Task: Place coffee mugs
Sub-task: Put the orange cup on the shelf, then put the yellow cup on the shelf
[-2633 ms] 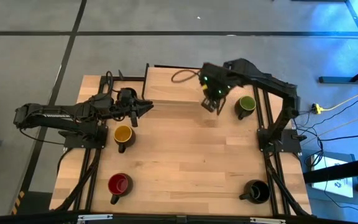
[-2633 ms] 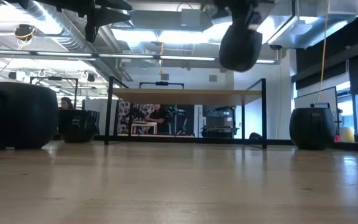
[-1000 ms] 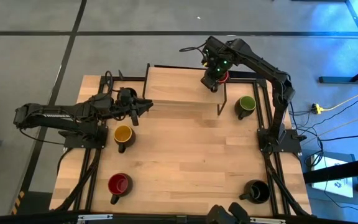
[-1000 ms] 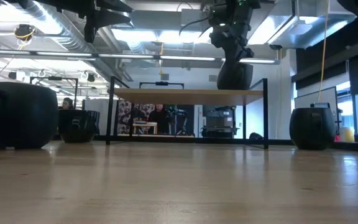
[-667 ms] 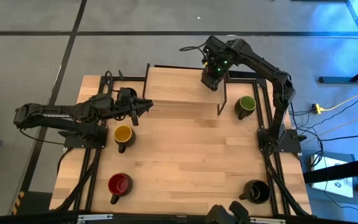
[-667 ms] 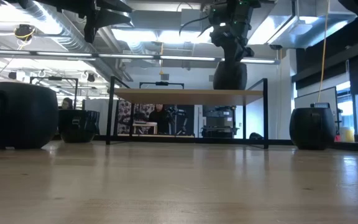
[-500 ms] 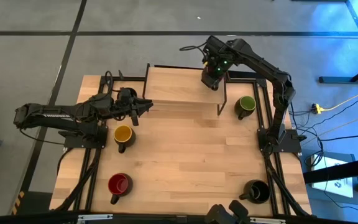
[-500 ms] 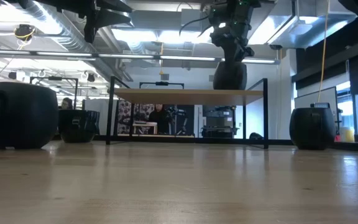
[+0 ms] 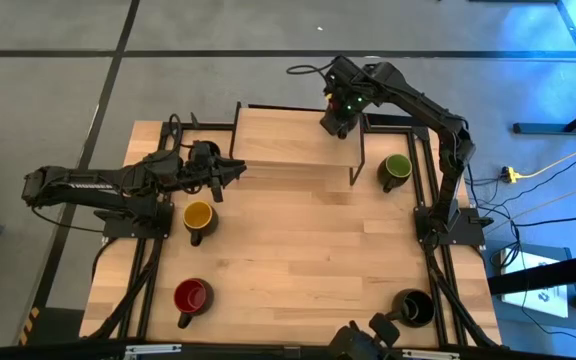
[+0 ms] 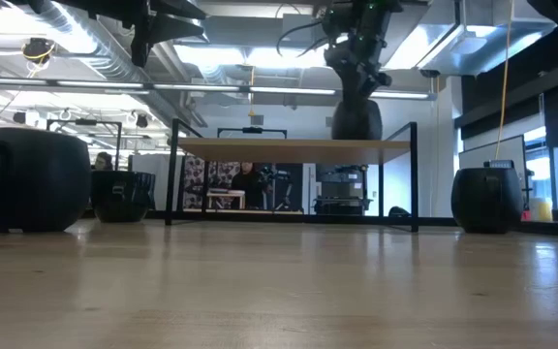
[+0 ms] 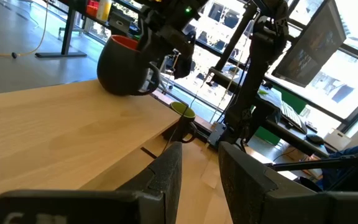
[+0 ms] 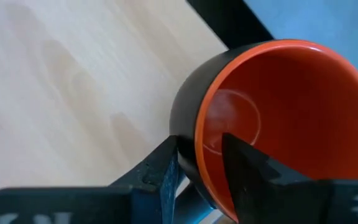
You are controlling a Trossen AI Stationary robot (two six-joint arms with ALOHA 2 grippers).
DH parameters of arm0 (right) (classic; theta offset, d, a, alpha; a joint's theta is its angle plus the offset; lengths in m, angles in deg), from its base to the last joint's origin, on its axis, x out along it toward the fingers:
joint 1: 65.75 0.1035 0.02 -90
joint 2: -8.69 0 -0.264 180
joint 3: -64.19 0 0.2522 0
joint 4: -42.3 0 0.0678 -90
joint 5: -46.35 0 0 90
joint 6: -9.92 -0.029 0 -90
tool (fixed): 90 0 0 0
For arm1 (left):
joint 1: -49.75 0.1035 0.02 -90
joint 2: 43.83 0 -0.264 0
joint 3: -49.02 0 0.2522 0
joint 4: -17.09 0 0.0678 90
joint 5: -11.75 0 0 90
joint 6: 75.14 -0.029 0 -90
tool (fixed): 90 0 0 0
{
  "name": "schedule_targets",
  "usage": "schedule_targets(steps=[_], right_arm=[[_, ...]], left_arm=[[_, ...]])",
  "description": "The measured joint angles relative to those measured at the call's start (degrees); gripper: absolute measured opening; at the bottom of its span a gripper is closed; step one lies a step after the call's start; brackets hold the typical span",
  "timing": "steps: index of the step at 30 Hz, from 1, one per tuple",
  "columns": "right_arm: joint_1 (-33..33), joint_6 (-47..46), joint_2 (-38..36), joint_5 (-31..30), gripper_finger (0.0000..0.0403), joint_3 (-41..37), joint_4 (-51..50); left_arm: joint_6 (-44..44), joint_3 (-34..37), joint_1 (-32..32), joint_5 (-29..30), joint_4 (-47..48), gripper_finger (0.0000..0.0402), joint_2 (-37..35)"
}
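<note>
On the raised shelf at the worktop's far edge, the right claw has its fingers parted around the rim of a red-lined mug that looks just set down, so next comes lifting clear without tipping it.

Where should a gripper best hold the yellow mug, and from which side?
Take the yellow mug by its rim wall, coming straight down from above. It stands upright with its mouth open upward, so one jaw can go inside and one outside. Its handle points toward the table's near edge; grip the rim away from it.
</note>
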Motion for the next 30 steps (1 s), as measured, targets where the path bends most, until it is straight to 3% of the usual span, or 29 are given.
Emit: schedule_targets(steps=[19, 30], right_arm=[[0.0, -0.07, 0.04, -1.47, 0.0115, -0.02, 0.19], [0.0, 0.28, 0.07, -3.99, 0.0204, 1.52, -1.27]], left_arm=[[0.02, 0.0, 0.0, -0.36, 0.0, 0.0099, 0.0], [0.11, 0.0, -0.01, -0.48, -0.01, 0.0099, 0.0]])
